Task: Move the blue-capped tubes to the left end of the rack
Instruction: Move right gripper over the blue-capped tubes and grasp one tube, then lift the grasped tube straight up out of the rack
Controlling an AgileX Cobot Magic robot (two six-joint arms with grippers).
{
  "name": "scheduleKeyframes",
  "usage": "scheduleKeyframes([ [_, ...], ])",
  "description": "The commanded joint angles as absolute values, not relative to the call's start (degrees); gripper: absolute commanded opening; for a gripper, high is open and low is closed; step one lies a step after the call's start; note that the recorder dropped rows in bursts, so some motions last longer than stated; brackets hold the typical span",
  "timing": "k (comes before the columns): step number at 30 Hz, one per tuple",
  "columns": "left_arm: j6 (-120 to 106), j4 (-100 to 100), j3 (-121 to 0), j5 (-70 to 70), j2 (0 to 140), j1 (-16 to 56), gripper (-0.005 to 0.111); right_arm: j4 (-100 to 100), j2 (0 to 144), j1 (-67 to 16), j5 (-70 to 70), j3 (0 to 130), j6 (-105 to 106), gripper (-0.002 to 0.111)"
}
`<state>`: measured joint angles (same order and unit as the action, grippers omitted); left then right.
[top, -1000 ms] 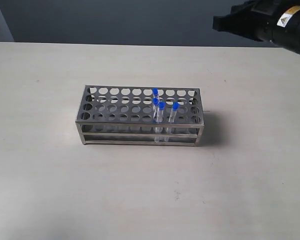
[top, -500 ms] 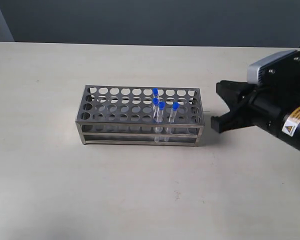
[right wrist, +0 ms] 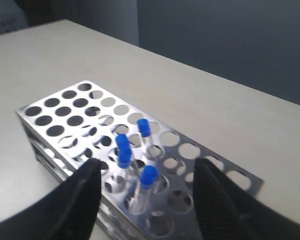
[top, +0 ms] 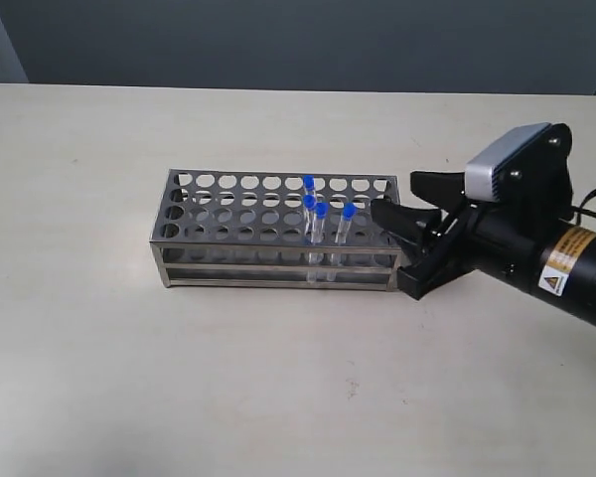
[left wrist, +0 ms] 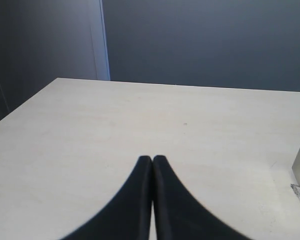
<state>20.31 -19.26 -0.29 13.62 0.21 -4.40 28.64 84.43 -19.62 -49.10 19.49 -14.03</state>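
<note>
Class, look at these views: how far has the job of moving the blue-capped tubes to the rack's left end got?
Done: nothing yet. All four blue-capped tubes stand right of the middle of the rack. In hand: the right gripper, open and empty, is at the rack's right end, near the tubes. The left gripper is shut and holds nothing. Left: all four moves.

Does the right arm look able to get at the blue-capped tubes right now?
Probably yes: the right hand is open at the rack's right end, the tubes stand close ahead with caps clear above the rack, and nothing lies between.
</note>
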Motion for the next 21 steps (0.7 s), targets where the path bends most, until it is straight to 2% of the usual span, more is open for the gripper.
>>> scheduleKeyframes([
  [1, 20.47, -19.15, -0.1, 13.78, 0.0, -3.87, 0.0, 29.75, 90.46, -19.64, -57.84, 19.33, -14.97, 0.054],
  [10, 20.47, -19.15, -0.1, 13.78, 0.0, -3.87, 0.0, 30.57, 100.88, -19.64, -60.34, 24.53, -14.18, 0.053],
  [21, 20.47, -19.15, -0.1, 13.78, 0.0, -3.87, 0.0, 33.29, 106.47, -19.76, -59.62, 28.97, -14.18, 0.05],
])
